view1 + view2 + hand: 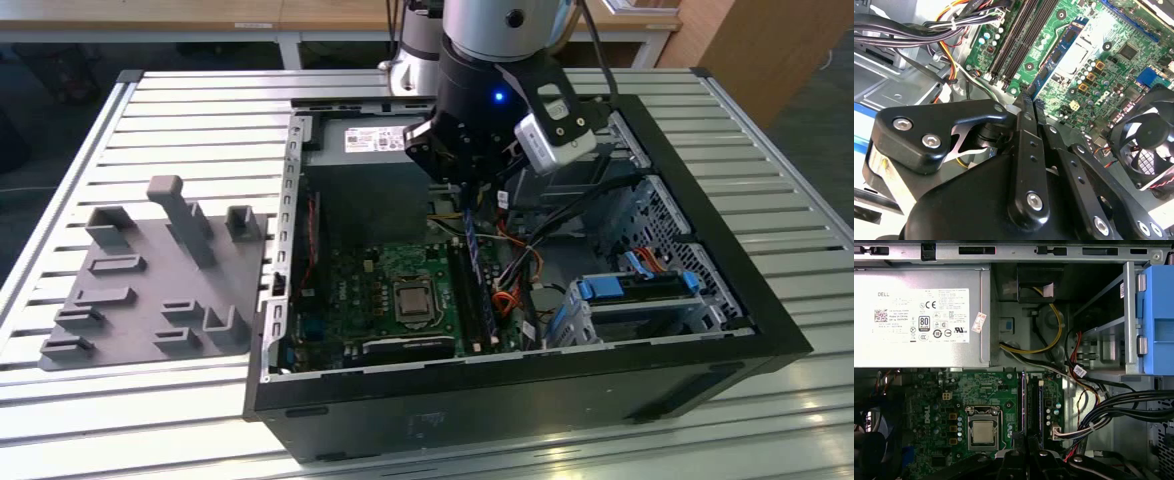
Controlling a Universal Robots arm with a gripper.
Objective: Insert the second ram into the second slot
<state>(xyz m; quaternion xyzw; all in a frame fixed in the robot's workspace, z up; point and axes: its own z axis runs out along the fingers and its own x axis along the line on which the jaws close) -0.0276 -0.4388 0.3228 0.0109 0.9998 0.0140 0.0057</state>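
Note:
My gripper hangs inside the open computer case, shut on the second ram, a thin blue stick pointing down at the motherboard. In the second wrist view the blue stick runs out from between the closed fingertips of the gripper. The dark memory slots lie just below it, beside the processor socket. In the first wrist view the slots sit straight ahead of the gripper. I cannot tell whether the stick touches a slot.
Bundled cables run close to the slots on the exterior view's right. Blue drive brackets fill that corner. The power supply lies beyond the board, and a fan is nearby. A grey fixture plate rests outside the case.

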